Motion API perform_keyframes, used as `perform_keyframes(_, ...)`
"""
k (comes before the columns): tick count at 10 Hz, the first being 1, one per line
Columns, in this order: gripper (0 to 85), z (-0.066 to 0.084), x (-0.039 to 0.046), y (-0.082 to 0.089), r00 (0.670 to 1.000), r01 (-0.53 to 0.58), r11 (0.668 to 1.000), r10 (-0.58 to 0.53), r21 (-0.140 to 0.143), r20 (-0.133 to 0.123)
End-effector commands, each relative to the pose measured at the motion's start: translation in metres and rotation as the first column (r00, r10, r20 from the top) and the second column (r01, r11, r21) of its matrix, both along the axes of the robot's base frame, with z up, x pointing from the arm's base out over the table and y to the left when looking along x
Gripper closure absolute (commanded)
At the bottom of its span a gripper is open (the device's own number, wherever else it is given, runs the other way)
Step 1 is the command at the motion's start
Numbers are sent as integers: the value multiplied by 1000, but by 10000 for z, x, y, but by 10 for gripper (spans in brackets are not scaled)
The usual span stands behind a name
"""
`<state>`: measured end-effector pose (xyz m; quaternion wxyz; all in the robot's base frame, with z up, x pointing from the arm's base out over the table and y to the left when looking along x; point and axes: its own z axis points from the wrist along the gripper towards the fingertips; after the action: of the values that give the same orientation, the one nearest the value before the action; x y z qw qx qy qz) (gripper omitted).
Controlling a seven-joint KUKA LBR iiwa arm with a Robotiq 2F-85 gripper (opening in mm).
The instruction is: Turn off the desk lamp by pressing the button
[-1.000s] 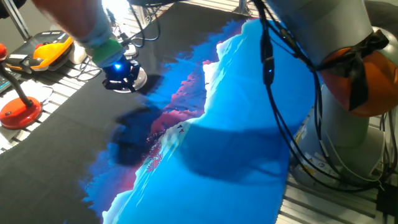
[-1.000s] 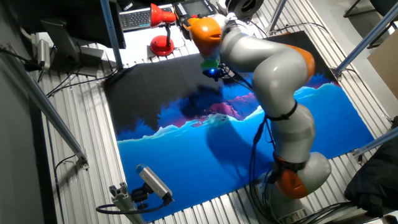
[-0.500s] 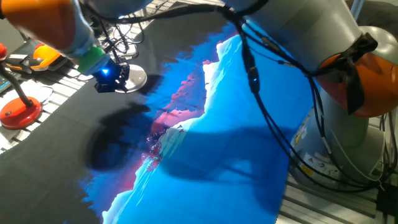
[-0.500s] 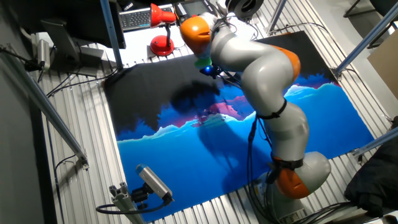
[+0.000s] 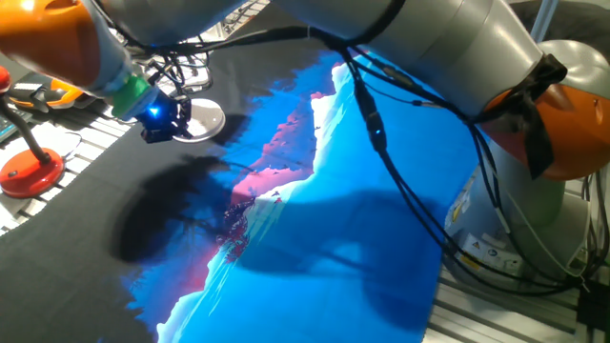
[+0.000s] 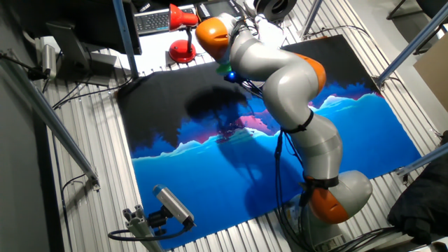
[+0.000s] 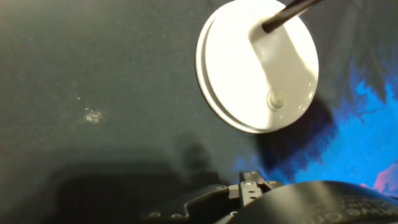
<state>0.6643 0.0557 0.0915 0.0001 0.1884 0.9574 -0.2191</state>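
The desk lamp's flat round white disc base (image 7: 231,68) lies on the dark part of the mat, at the upper right of the hand view. A small round button (image 7: 275,98) sits on its near right part, and the thin dark stem (image 7: 289,14) slants off the top edge. The base also shows in one fixed view (image 5: 203,119). My gripper (image 5: 157,122) glows blue and hovers just left of the base, a little above the mat. It also shows in the other fixed view (image 6: 228,74). Only its dark body (image 7: 250,183) shows in the hand view; the fingertips' state is not visible.
A second lamp with a round red base (image 5: 29,171) stands off the mat at the left and shows in the other fixed view (image 6: 181,49). A yellow-orange device (image 5: 67,88) lies behind it. The mat (image 5: 362,219) is blue and black. Cables hang from my arm.
My gripper has moved left off the white disc base, which now shows more fully. The arm's shadow on the mat has shifted left with it.
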Motion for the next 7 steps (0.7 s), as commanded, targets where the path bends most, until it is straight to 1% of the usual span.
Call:
perform_keyframes(1, 850, -7, -2, -31, 1000, -6, 1000, 6, 3, -6)
perform_keyframes(2, 850, -10, -9, -54, 1000, -15, 1000, 15, 1, -17)
perform_keyframes(4, 850, -8, -17, -61, 999, -31, 999, 30, -29, -36)
perform_keyframes(5, 850, 1, -30, -64, 998, -48, 997, 45, -64, -48)
perform_keyframes(7, 850, -2, -35, -94, 997, -62, 994, 57, -85, -58)
